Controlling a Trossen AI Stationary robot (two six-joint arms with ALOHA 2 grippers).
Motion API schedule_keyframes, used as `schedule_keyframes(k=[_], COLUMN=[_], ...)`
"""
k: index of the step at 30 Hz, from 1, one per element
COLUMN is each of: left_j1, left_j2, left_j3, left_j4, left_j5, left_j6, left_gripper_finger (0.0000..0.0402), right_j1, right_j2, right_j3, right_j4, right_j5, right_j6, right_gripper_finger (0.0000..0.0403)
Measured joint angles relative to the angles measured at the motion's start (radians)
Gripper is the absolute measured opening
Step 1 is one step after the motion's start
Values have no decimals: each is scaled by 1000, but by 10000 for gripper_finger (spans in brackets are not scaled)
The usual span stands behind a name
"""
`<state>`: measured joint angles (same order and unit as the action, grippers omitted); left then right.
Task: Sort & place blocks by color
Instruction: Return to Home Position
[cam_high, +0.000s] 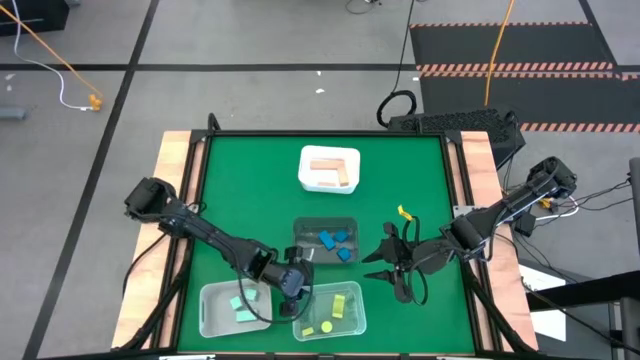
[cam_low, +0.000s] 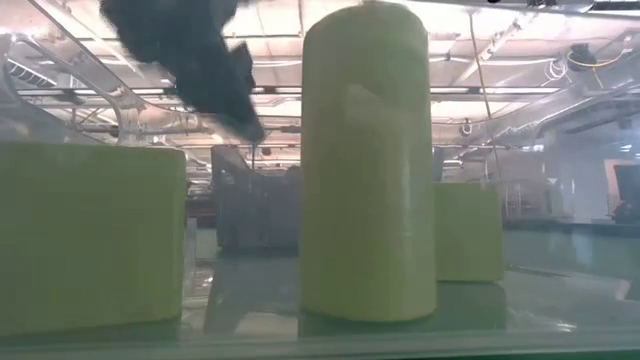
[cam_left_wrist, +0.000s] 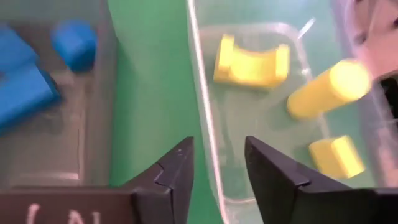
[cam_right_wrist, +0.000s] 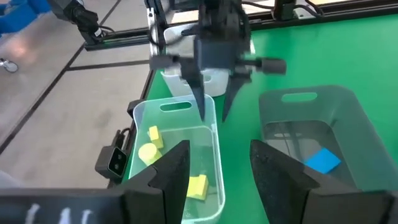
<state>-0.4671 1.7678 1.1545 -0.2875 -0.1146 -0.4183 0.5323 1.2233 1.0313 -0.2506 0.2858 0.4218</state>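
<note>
Left wrist view: left gripper (cam_left_wrist: 217, 146) hangs part-open, empty, over the clear bin (cam_left_wrist: 200, 93) of yellow blocks (cam_left_wrist: 252, 62); right gripper (cam_right_wrist: 219, 149) likewise open, empty.

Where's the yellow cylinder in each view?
High view: yellow cylinder, bottom centre.
Low view: centre, upright, filling the height.
Left wrist view: ahead of the left gripper, between two yellow blocks.
Right wrist view: beyond the right gripper, between two yellow blocks.
Shared landmark: the clear bin holding it.

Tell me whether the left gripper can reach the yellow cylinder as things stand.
Probably yes: the left gripper hangs open right over the clear bin's rim, and the yellow cylinder sits uncovered inside, nothing between.
</note>
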Motion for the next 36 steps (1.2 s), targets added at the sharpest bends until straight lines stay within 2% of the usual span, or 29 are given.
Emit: schedule_keyframes(k=[4, 8, 12, 15, 20, 25, 31, 36], left_j1=[-8, -19, -47, -88, -195, -340, -490, -553], left_j2=[-88, -196, -293, -357, -452, -519, -546, -545], left_j3=[0, 0, 0, 0, 0, 0, 0, 0], left_j4=[7, -15, -113, -237, -446, -615, -772, -862], left_j5=[-70, -127, -161, -254, -461, -652, -837, -873], left_j6=[25, 25, 23, -28, -213, -450, -755, -919], left_gripper_finger=[165, 172, 169, 165, 164, 163, 163, 163], right_j1=[0, 0, 0, 0, 0, 0, 0, 0], right_j2=[-50, -92, -138, -183, -270, -321, -377, -444], right_j3=[0, 0, -56, -160, -390, -555, -674, -757], right_j4=[-82, -159, -153, -97, 152, 437, 535, 553], right_j5=[0, 1, 5, 6, 9, 58, 113, 140], right_j6=[-15, -15, -15, 13, 91, 79, 35, 34], right_gripper_finger=[157, 157, 157, 157, 157, 157, 157, 157])
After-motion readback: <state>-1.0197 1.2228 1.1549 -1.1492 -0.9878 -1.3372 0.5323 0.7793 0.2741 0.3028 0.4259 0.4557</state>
